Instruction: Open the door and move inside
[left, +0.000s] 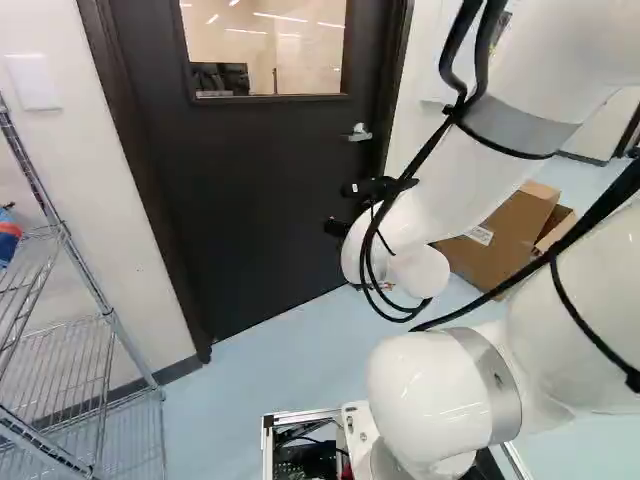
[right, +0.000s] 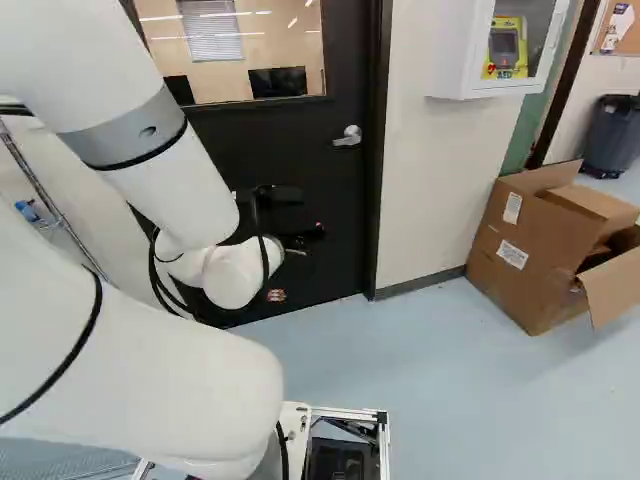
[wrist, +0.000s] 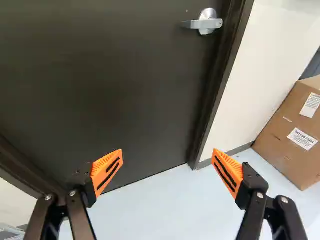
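Look, the black claw (right: 308, 213) is wide open by the shut dark door (wrist: 125, 75).
White labels (wrist: 302, 139) with print are stuck on a big brown box (wrist: 280, 127) beside the white wall (wrist: 262, 60). Smooth, pale blue floor (wrist: 170, 210) runs up to the door. Its silver handle (wrist: 205, 24) is ahead of the claw, apart from it, near the dark frame (wrist: 222, 85).

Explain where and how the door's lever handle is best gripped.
I would grip the lever handle near its free end, coming straight at the door, fingers above and below. Its bar lies roughly level and points away from the nearby frame, probably leaving that end easiest to close on.
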